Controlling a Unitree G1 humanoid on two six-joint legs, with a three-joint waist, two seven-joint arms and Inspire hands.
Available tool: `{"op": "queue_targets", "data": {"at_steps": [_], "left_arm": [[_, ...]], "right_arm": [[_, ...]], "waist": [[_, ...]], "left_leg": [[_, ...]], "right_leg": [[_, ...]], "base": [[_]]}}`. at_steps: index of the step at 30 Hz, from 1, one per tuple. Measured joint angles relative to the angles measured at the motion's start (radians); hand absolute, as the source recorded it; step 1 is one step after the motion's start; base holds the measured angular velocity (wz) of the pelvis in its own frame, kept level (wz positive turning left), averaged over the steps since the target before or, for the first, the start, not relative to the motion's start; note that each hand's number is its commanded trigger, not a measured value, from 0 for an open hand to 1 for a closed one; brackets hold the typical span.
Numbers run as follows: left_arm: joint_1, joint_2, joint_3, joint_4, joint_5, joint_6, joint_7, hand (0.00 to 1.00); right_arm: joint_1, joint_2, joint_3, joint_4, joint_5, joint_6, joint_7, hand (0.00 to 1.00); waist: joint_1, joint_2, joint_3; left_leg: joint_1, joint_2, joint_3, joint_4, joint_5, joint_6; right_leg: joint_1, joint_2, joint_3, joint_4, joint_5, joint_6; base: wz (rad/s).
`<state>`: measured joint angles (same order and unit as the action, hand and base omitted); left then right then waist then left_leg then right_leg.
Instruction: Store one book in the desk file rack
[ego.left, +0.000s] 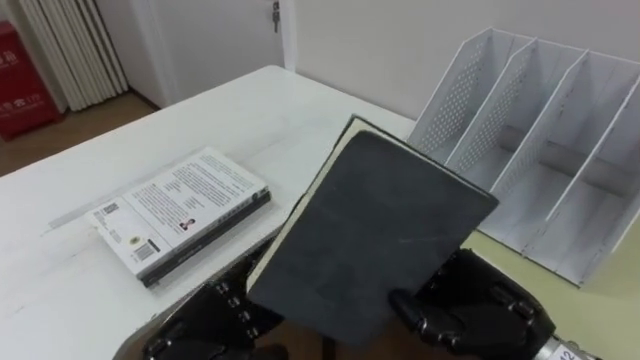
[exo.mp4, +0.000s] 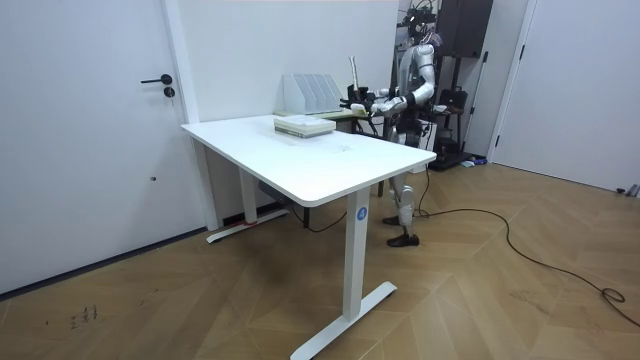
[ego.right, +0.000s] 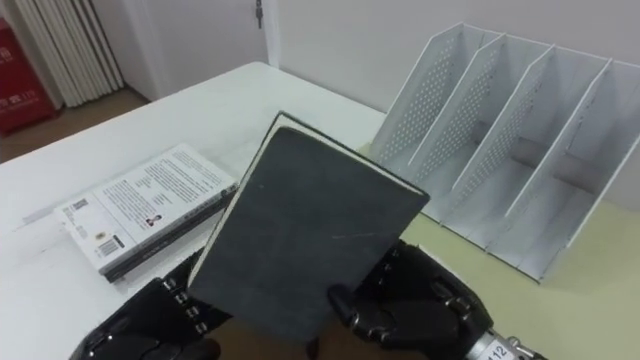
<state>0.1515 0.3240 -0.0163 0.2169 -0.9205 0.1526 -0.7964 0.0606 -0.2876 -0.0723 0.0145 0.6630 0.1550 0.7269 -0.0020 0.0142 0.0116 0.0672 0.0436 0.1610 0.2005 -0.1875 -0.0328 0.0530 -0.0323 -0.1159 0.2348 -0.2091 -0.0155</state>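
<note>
— Starting at the left, what lies by the left hand (ego.left: 205, 318)?
— Up and to its left, well apart from it, a small stack of books (ego.left: 185, 212) lies flat on the white table (ego.left: 250, 110).
— And the hand itself?
— It sits against the lower left edge of the dark grey book (ego.left: 375, 235); whether it grips I cannot tell, as the book covers it.
— Where is that book?
— Raised off the table between both hands, tilted, its cover facing the camera.
— The right hand (ego.left: 475, 308)?
— It has hold of the book at the lower right corner, its thumb (ego.left: 408, 303) curled over the cover.
— Beyond it?
— Up and to its right stands the white file rack (ego.left: 540, 120), with slanted perforated dividers, apart from the book
</note>
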Motion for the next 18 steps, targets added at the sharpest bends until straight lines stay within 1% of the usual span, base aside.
{"op": "queue_targets", "data": {"at_steps": [4,7,9,10,12,16,18], "left_arm": [[0.007,-0.003,-0.042,0.072,0.050,-0.001,0.002,0.00],[0.017,-0.004,-0.065,0.128,0.089,-0.001,0.012,0.00],[0.019,-0.007,-0.077,0.192,0.124,-0.003,0.031,0.00],[0.019,-0.008,-0.077,0.209,0.144,-0.003,0.035,0.00],[0.020,-0.010,-0.079,0.265,0.220,-0.002,0.051,0.00],[0.034,-0.027,-0.079,0.323,0.255,0.000,0.072,0.00],[0.040,-0.037,-0.078,0.338,0.309,0.000,0.078,0.00]], "right_arm": [[-0.041,0.003,0.000,-0.007,0.000,0.000,-0.028,1.00],[-0.061,0.004,-0.001,-0.032,0.002,-0.002,-0.058,1.00],[-0.060,0.010,-0.004,-0.034,0.004,-0.002,-0.071,1.00],[-0.060,0.009,-0.005,-0.034,0.003,-0.002,-0.074,1.00],[-0.063,0.009,-0.021,-0.035,0.005,-0.002,-0.095,1.00],[-0.070,0.009,-0.046,-0.035,0.005,-0.001,-0.144,1.00],[-0.091,0.009,-0.064,-0.036,0.003,-0.001,-0.180,1.00]], "waist": [[-0.019,0.001,0.0016],[-0.027,-0.006,0.0045],[-0.034,-0.012,0.0060],[-0.033,-0.014,0.0053],[-0.033,-0.015,0.0044],[-0.035,-0.015,0.0040],[-0.039,-0.017,0.0032]], "left_leg": [[0.012,-0.001,0.000,-0.008,0.000,0.000],[0.017,-0.001,0.000,-0.012,0.000,0.000],[0.029,-0.001,0.000,-0.012,0.000,0.000],[0.032,-0.001,0.001,-0.012,0.000,0.000],[0.030,-0.001,0.001,-0.011,0.000,0.000],[0.028,-0.001,0.001,-0.011,0.000,0.000],[0.026,-0.001,0.001,-0.011,0.000,0.000]], "right_leg": [[0.008,0.000,0.000,0.001,0.000,0.000],[0.016,0.001,-0.002,-0.008,-0.001,0.001],[0.033,0.000,-0.011,-0.016,0.000,0.001],[0.034,0.000,-0.011,-0.017,-0.001,0.001],[0.032,0.001,-0.012,-0.021,-0.001,0.001],[0.030,0.000,-0.014,-0.022,-0.001,0.001],[0.029,0.000,-0.015,-0.023,-0.001,0.001]], "base": [[-0.01],[0.02],[0.08],[0.04],[0.00],[0.00],[0.00]]}}
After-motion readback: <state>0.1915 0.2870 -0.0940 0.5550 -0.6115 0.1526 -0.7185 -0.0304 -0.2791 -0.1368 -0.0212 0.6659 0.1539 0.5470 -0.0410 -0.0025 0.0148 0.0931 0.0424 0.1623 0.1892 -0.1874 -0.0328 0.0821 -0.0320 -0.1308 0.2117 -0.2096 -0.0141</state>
